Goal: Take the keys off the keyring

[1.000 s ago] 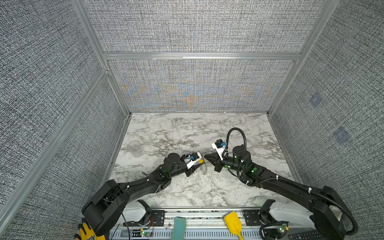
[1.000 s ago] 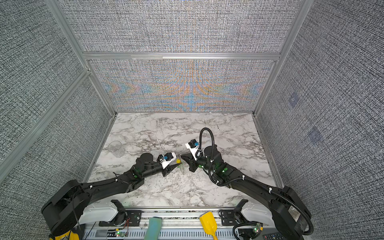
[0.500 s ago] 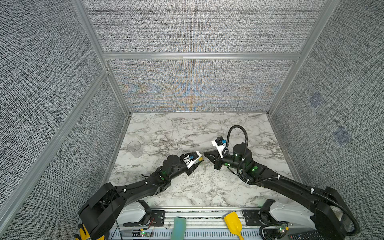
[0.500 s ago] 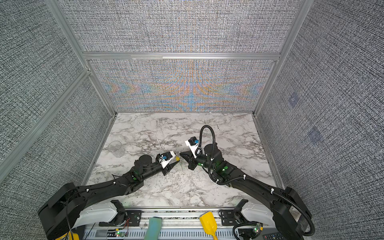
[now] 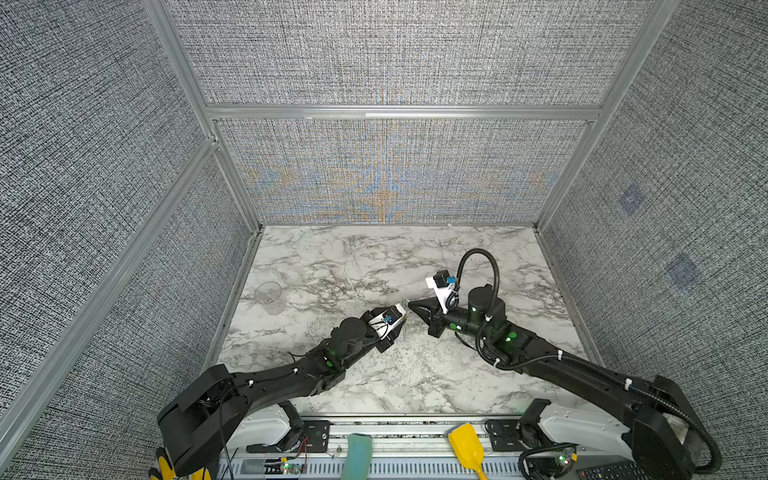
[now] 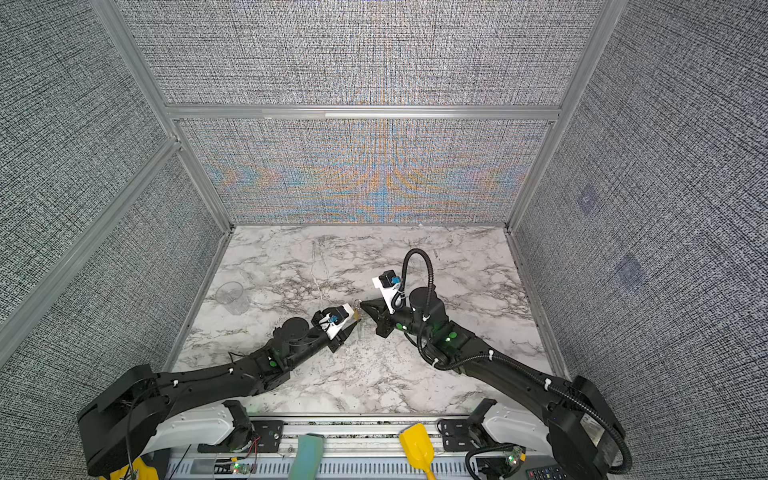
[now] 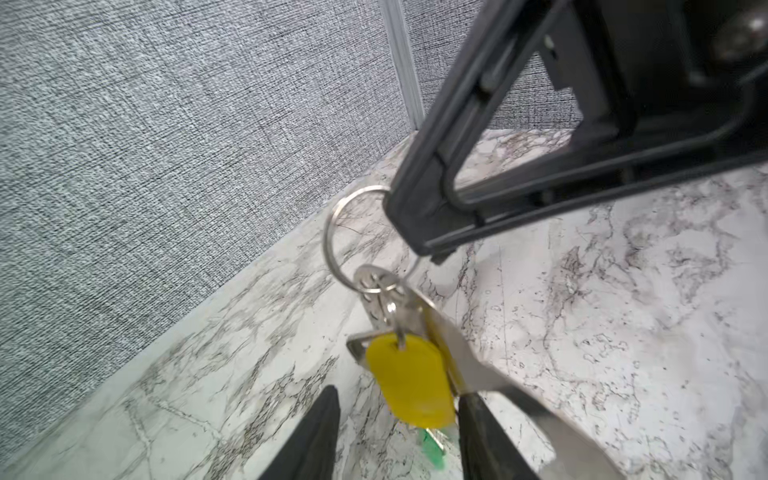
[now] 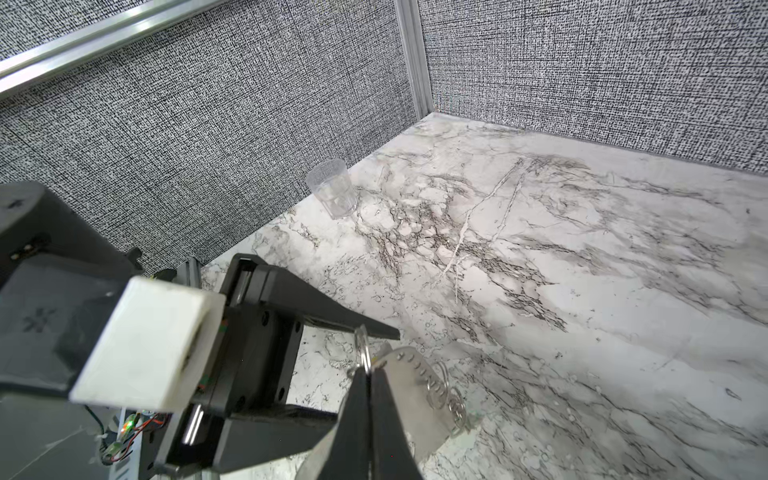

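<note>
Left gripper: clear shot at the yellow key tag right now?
Likely yes. The yellow key tag hangs from the ring pinched by the right gripper, between the left gripper's open fingers; only a metal strip beside it crowds the grip.

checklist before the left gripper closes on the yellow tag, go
1. Anchor: right gripper shut on the round silver wire keyring: ok.
2. Approach: left gripper open, fingers either side of the yellow oblong plastic tag: ok.
3. Yellow tag off the keyring: not ok, it hangs below on small metal rings.
4. Access to the green plastic tag: cannot tell, mostly hidden behind the yellow one.
5. Clean bite: not ok, a flat silver metal key lies beside the yellow tag, against one finger.
6. Bunch clear of the white marble tabletop: ok.
</note>
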### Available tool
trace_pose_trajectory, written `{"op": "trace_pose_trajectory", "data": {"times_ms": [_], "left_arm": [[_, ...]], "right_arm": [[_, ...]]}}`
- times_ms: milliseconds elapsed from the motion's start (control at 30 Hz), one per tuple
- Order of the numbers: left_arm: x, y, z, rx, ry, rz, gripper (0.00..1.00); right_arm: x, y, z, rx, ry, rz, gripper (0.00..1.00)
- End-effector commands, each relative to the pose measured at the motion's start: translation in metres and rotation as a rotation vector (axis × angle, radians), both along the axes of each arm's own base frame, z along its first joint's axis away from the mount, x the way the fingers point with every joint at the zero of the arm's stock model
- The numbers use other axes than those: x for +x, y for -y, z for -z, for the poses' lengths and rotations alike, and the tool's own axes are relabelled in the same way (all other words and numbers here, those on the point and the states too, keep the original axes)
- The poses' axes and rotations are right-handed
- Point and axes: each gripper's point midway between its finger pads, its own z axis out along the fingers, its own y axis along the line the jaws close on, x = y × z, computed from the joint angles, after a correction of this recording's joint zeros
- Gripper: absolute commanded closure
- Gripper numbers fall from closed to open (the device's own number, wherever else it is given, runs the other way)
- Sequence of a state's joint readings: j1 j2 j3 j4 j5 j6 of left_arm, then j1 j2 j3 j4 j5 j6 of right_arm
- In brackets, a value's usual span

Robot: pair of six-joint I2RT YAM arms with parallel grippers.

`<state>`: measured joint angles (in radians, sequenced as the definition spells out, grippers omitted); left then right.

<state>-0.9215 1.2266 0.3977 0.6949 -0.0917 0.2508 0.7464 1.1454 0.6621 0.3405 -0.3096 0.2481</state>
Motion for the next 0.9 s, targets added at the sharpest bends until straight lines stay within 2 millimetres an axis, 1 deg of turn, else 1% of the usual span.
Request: {"op": "trace_pose_trajectory", "data": {"times_ms": [0, 133, 233, 433, 600, 733, 867], "left_arm": [[0.012, -0.006, -0.016, -0.032, 0.059, -0.094, 0.51], [0.011, -0.006, -0.022, -0.042, 0.083, -0.115, 0.5], [0.008, -0.007, -0.022, -0.039, 0.088, -0.118, 0.5], [0.001, -0.01, -0.015, -0.023, 0.072, -0.107, 0.5], [0.0, -0.014, -0.012, -0.013, 0.067, -0.116, 0.5], [-0.002, -0.012, -0.011, -0.009, 0.068, -0.102, 0.5], [-0.006, -0.009, -0.004, 0.017, 0.056, -0.07, 0.5]], "right_arm": [[0.002, -0.001, -0.011, 0.03, 0.01, 0.015, 1.0], [0.002, 0.0, -0.01, 0.028, 0.003, 0.016, 1.0], [0.003, 0.001, -0.008, 0.025, 0.001, 0.026, 1.0], [0.006, 0.003, -0.011, 0.029, 0.006, 0.047, 1.0], [0.006, 0.002, -0.013, 0.038, 0.001, 0.044, 1.0], [0.006, 0.0, -0.013, 0.044, -0.006, 0.039, 1.0], [0.006, 0.001, -0.015, 0.052, -0.002, 0.04, 1.0]]}}
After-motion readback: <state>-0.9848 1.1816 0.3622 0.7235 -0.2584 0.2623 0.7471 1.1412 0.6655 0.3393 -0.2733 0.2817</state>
